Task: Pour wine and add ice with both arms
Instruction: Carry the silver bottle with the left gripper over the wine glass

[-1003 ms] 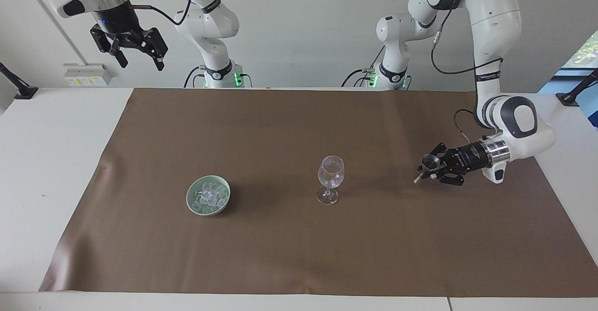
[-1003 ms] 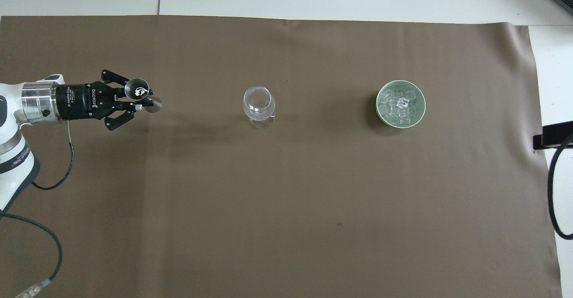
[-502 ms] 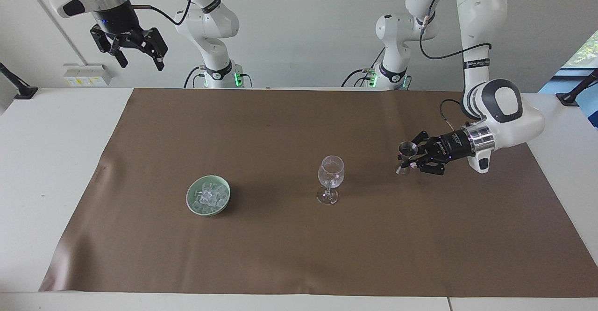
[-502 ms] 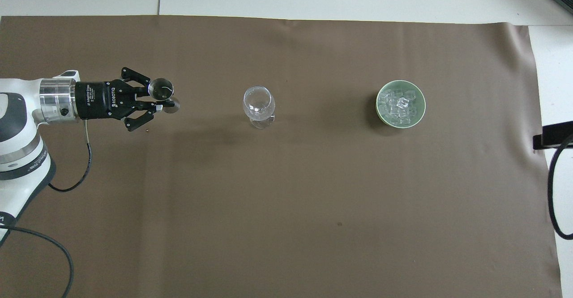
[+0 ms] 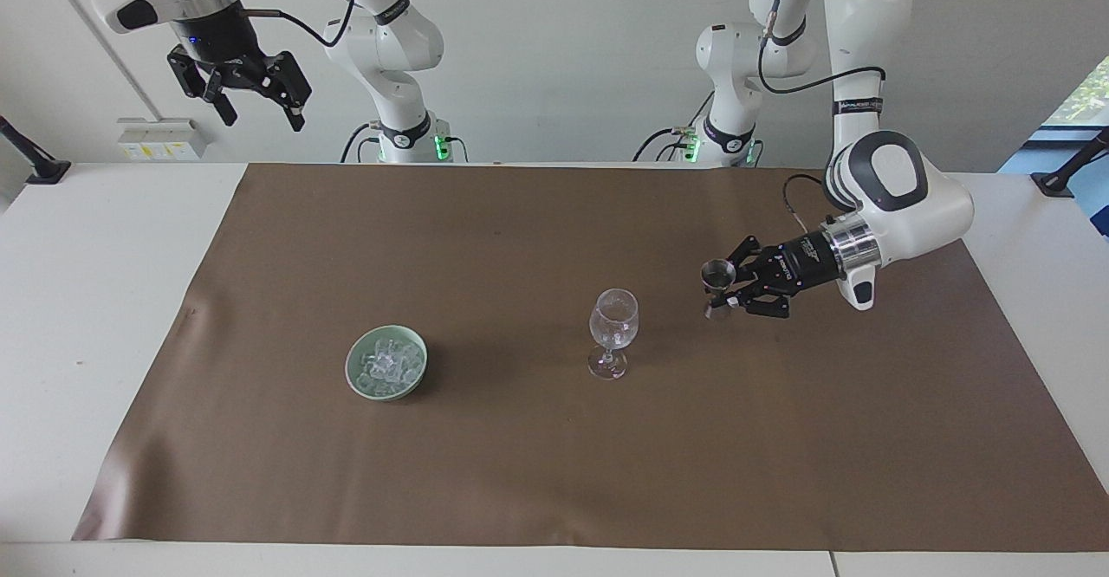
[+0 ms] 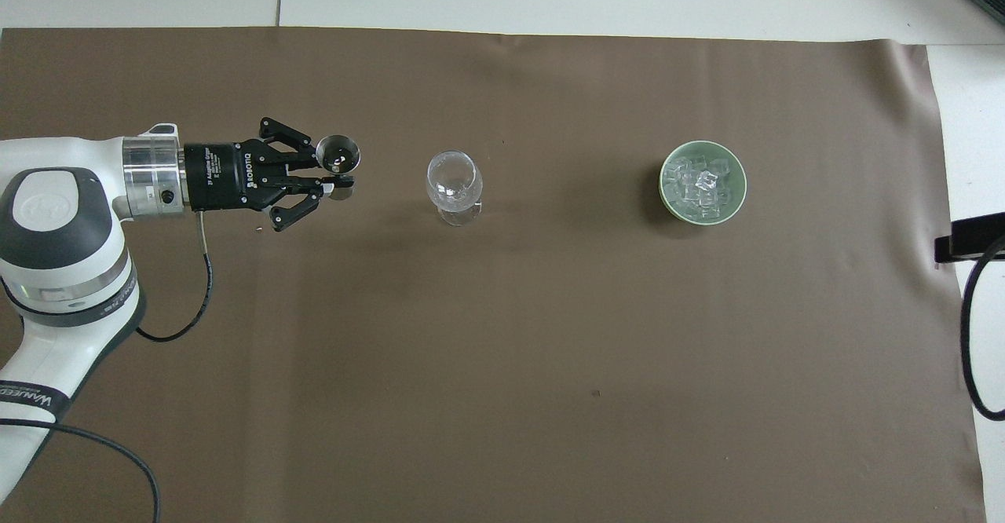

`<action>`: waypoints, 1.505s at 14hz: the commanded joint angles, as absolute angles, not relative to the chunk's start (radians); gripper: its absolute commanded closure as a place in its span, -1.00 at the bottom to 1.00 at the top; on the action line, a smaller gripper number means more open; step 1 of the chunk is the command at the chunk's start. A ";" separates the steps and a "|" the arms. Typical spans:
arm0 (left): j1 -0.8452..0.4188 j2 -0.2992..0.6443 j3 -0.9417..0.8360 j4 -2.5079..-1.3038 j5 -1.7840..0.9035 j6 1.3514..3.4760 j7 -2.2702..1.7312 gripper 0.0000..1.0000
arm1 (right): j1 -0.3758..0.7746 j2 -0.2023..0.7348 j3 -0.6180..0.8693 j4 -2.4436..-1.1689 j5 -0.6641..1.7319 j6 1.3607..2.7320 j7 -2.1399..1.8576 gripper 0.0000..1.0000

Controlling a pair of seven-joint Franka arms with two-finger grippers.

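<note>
Left gripper [image 5: 726, 293] clamps a small steel measuring cup [image 5: 717, 275] beside the fragile clear stemmed glass [image 5: 613, 332]; slippery clear ice cubes [image 5: 387, 364], heaped together, fill a pale green bowl [image 5: 414, 384]; right gripper [image 5: 256, 109] waits open, aloft.

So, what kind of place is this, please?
Probably a robotics lab, not a bar: two white arms fixed at a table, brown paper sheet, one stemmed glass and a bowl of ice.
</note>
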State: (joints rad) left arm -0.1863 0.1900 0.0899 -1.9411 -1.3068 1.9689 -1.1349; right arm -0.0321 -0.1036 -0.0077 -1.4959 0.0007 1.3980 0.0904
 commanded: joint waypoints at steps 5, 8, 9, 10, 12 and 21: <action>-0.291 0.132 0.104 -1.996 -1.310 2.114 -1.183 1.00 | -0.034 -0.121 -0.014 -1.519 0.021 1.417 0.095 -1.00; -0.334 0.132 0.104 -2.005 -1.310 2.187 -1.187 1.00 | -0.034 -0.121 -0.014 -1.519 0.021 1.417 0.095 -1.00; -0.342 0.132 0.103 -2.009 -1.310 2.210 -1.189 1.00 | -0.034 -0.121 -0.014 -1.519 0.021 1.417 0.095 -1.00; -0.351 0.132 0.104 -2.008 -1.310 2.221 -1.190 1.00 | -0.034 -0.121 -0.014 -1.519 0.021 1.419 0.095 -1.00; -0.360 0.132 0.104 -2.009 -1.309 2.246 -1.190 1.00 | -0.034 -0.121 -0.014 -1.519 0.021 1.417 0.095 -1.00; -0.429 0.135 0.104 -2.008 -1.253 2.376 -1.187 1.00 | -0.034 -0.121 -0.014 -1.519 0.021 1.417 0.095 -1.00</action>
